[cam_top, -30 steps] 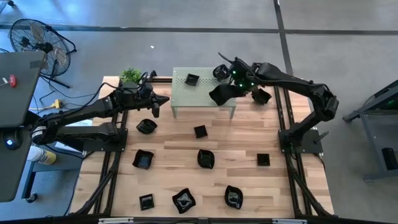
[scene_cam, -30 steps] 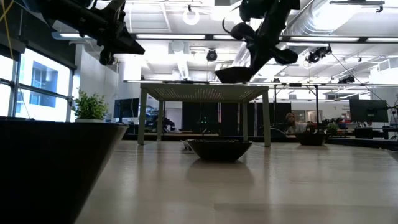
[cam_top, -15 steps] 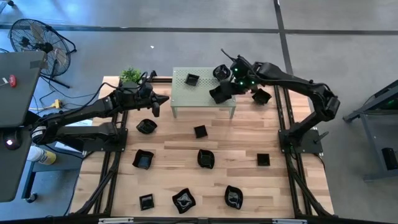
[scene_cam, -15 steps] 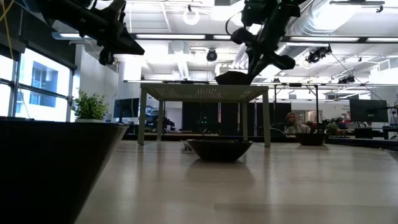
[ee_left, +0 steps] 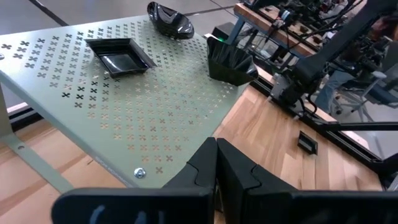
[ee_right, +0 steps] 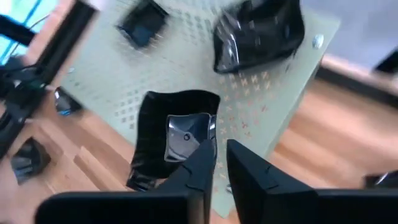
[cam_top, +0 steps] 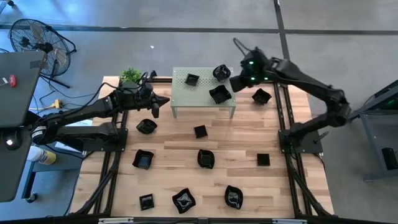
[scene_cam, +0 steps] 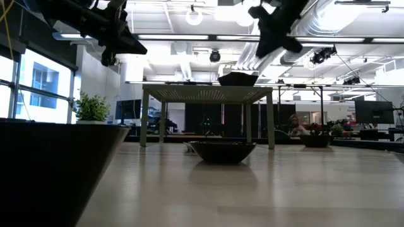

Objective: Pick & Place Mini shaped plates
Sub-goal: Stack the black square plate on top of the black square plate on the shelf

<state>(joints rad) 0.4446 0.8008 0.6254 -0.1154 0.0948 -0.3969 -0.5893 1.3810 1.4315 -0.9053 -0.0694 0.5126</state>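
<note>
Progress check, taking the raised perforated shelf (cam_top: 186, 94) at the far end of the table as reference.

On the shelf: three mini plates. A small square plate (cam_top: 192, 79) sits toward its middle, a rounded bowl-like plate (cam_top: 220, 72) at the far right corner, and a wavy-edged plate (cam_top: 219, 94) near the right front edge. The low view shows that last one resting flat on the shelf top.

Right gripper (cam_top: 239, 79) hangs just off the shelf's right edge, above it, holding nothing; in the right wrist view its fingers (ee_right: 258, 174) stand slightly apart with the wavy plate lying free beyond them. Looks like a placement just finished.

Left gripper (cam_top: 155, 103) hovers off the shelf's left front corner, fingers pressed together, empty.

Off the shelf: one plate (cam_top: 261, 96) just right of it on the wood, and eight more spread over the table in front.

Judgement: about a quarter done if the shelf is the target; roughly nine left.
</note>
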